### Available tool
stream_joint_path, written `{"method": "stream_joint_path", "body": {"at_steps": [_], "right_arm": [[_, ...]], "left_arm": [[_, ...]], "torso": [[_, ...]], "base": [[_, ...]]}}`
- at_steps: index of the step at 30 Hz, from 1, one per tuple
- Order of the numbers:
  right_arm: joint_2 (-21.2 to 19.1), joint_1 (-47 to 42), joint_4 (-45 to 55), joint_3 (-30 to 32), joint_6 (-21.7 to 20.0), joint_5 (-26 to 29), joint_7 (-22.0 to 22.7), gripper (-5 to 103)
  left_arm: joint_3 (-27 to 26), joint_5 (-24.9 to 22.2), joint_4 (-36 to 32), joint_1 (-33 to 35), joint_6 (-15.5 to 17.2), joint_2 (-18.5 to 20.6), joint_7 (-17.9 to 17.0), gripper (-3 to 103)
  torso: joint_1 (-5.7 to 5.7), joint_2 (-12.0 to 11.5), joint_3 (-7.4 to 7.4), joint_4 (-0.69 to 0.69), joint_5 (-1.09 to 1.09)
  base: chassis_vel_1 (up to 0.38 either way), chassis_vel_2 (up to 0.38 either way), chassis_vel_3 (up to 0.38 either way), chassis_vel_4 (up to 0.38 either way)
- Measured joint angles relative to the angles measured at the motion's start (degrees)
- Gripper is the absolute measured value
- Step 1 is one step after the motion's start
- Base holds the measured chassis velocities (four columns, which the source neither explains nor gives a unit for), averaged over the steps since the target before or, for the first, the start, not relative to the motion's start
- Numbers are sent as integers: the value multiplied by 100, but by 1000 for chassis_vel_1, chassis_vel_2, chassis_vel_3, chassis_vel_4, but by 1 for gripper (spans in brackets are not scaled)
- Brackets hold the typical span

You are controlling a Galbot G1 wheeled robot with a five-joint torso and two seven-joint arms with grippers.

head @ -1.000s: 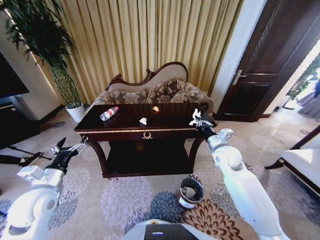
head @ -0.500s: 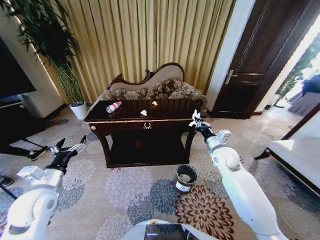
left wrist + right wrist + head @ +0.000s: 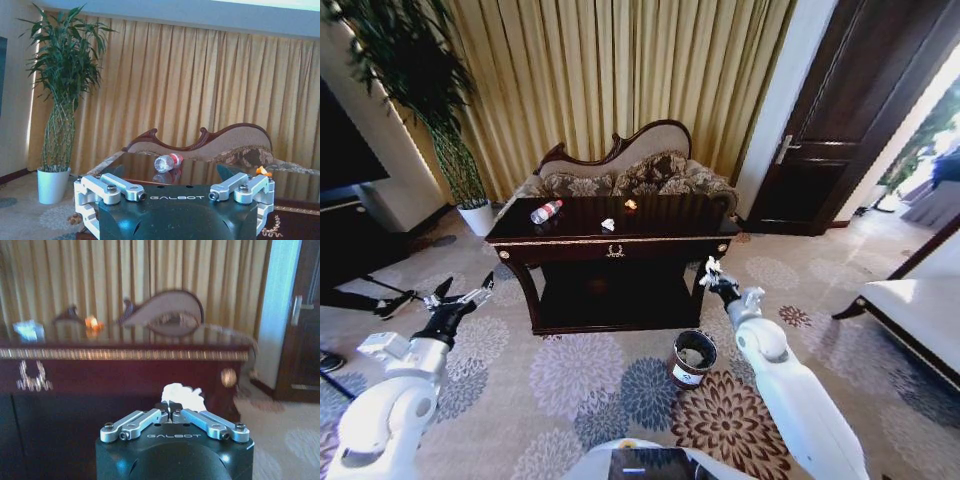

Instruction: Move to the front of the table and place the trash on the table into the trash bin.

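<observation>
Pinching a white crumpled paper scrap (image 3: 182, 395) between closed fingers, the right gripper (image 3: 710, 276) hangs below the edge of the table top, just off the front right corner of the dark-brown gold-trimmed table (image 3: 650, 238); in the right wrist view the scrap sits at the fingertips with the table's front rail directly behind it. Below and slightly inward of this gripper, on the floral carpet (image 3: 570, 385), stands the reddish-brown trash bin (image 3: 691, 358), with pale paper already inside. Beyond the gripper, on the table top: a clear plastic bottle with red cap (image 3: 546, 211) lying on its side toward the far left corner, a white paper scrap (image 3: 608, 225) near the middle, an orange bit (image 3: 631, 205) behind it. The left gripper (image 3: 459, 301), fingers spread wide and holding nothing, is held out left of the table, well apart from it. Behind the table: a patterned sofa (image 3: 625, 177), gold curtains (image 3: 610, 70), a potted plant (image 3: 470, 213).
</observation>
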Motion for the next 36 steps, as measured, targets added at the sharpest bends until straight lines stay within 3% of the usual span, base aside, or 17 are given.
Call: {"method": "stream_joint_path", "body": {"at_steps": [9,13,22,27,36], "right_arm": [[629,343,-1471,-273,188,-689,0,0],[972,854,-2805,-346,552,-1206,0,0],[1265,1343,-4152,-335,1096,-1675,-1,0],[1303,1711,-4994,-277,1260,-1849,-1,0],[1059,1811,-5491,-265,1450,-1856,0,0]], "left_arm": [[82,84,12,15,-36,-76,39,100],[31,85,-15,86,-39,-44,40,100],[35,88,-25,100,-43,-21,36,100],[-11,73,-90,110,-35,25,23,100],[-52,53,-82,169,-37,65,15,100]], "torso": [[5,-4,2,2,0],[4,-3,2,2,0],[4,-3,2,0,0],[5,-4,2,2,1],[3,-3,2,0,2]], "base": [[0,0,0,0],[0,0,0,0],[0,0,0,0],[0,0,0,0],[0,0,0,0]]}}
